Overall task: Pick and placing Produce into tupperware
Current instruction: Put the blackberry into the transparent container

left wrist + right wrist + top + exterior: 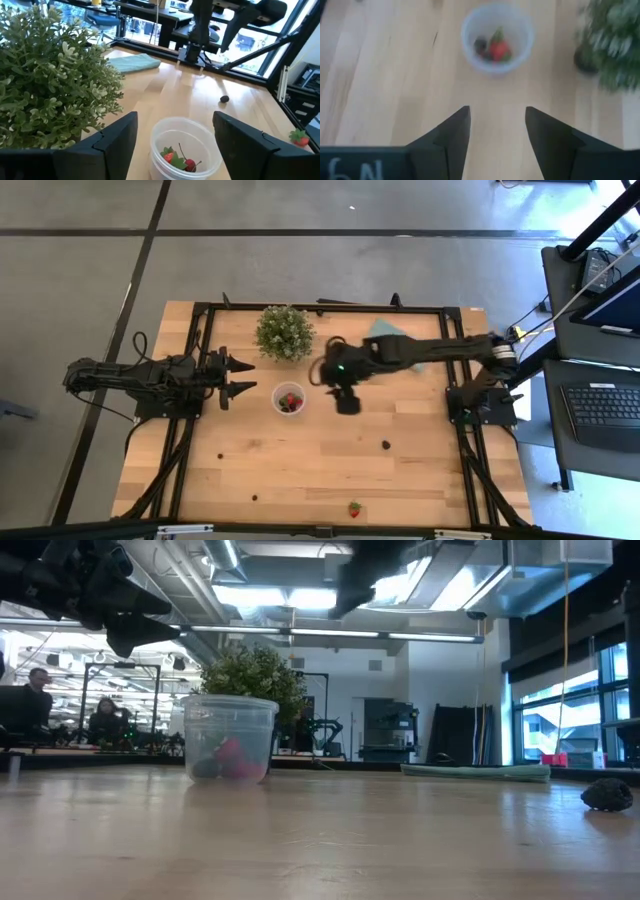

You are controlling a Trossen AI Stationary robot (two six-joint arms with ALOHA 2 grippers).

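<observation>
High view: potted plant (284, 332) just beside tupperware (289, 397); teal cloth (385, 332) behind.

High view straight down over whole worktop (300, 455). Low view level at worktop height, close to cup (229, 738). Both wrist views look down on same cup.

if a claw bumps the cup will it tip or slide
Probably slide: the cup looks thin, clear and nearly empty, holding a few berries, so likely light. Tipping seems possible, since it stands about as tall as wide. The wood table looks smooth.
</observation>
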